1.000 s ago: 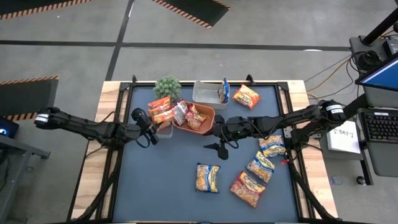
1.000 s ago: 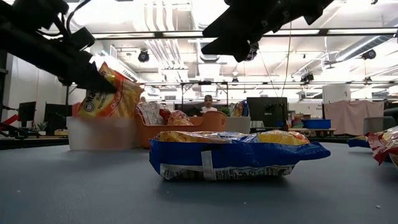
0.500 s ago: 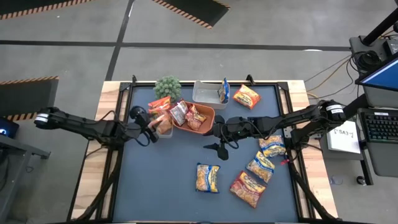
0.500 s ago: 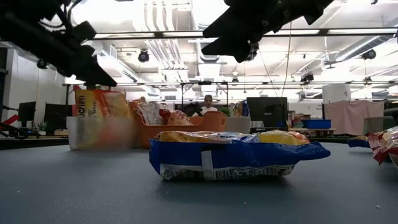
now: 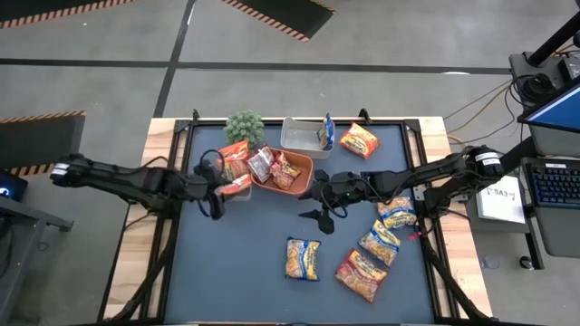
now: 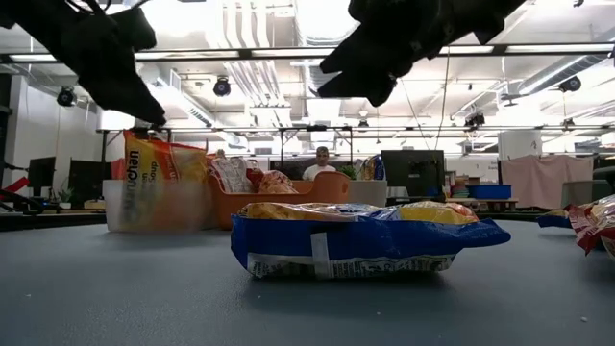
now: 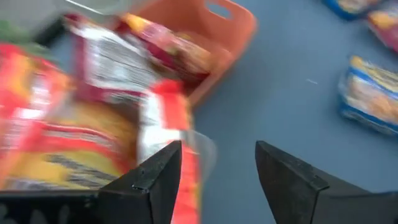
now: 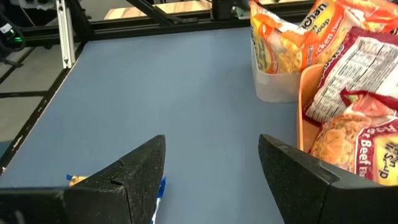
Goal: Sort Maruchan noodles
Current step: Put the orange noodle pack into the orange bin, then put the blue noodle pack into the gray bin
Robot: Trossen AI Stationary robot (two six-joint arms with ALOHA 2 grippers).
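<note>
The left gripper [image 5: 214,192] hangs with its fingers spread and holding nothing, just beside the clear tub [image 5: 237,187], where two orange packets [image 5: 234,159] stand upright; in the left wrist view the fingertips [image 7: 163,163] sit right at the tub's rim, apart from the packets. The right gripper [image 5: 319,215] hovers over bare mat near the middle of the table [image 5: 245,272], fingers also wide and holding nothing, with the orange tray [image 5: 299,181] just beyond it. That tray holds two red packets [image 5: 283,168]. A second tub [image 5: 299,136] at the far edge has one blue packet [image 5: 325,133] leaning in it, and one orange packet [image 5: 360,140] lies flat beside it. Four packets lie loose on the mat: three blue [image 5: 303,258] and one red [image 5: 361,274], all nearer the right arm.
</note>
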